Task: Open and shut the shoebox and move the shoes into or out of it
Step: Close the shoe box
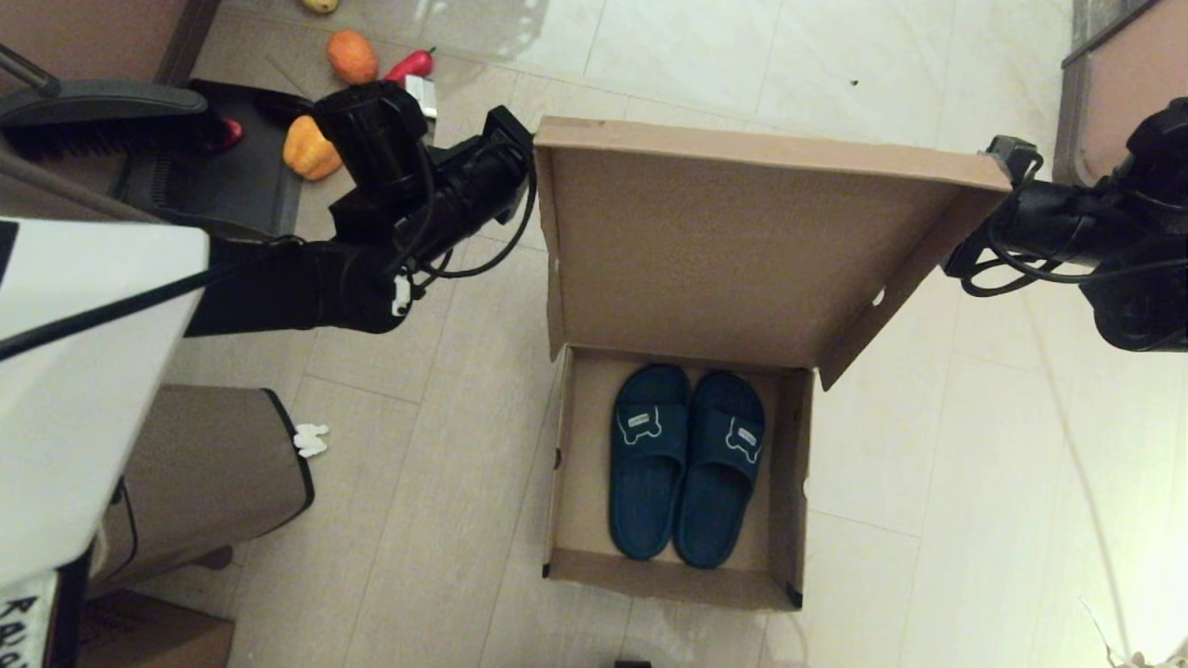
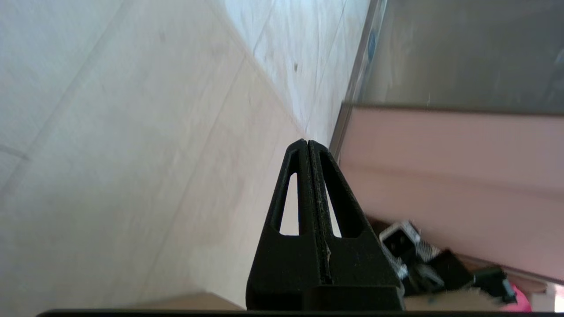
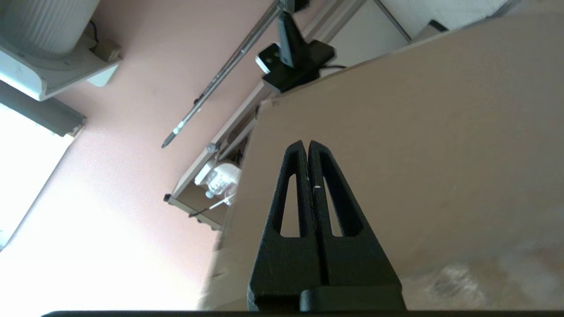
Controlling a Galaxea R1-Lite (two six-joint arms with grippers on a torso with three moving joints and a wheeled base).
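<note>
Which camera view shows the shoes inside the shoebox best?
The head view shows the shoes best: both lie side by side on the floor of the open shoebox, seen from above. The left wrist view shows only floor and furniture; the right wrist view shows only the box's lid and the room behind it.

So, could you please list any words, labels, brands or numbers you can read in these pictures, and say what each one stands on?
None can be read with confidence.
Shoes in the open shoebox: each strap has a white-outlined logo patch; its lettering is too small to read.
White robot body, lower left corner of the head view: black handwritten marks, cut off by the frame edge, not legible.
Wrist views: no text visible.
</note>
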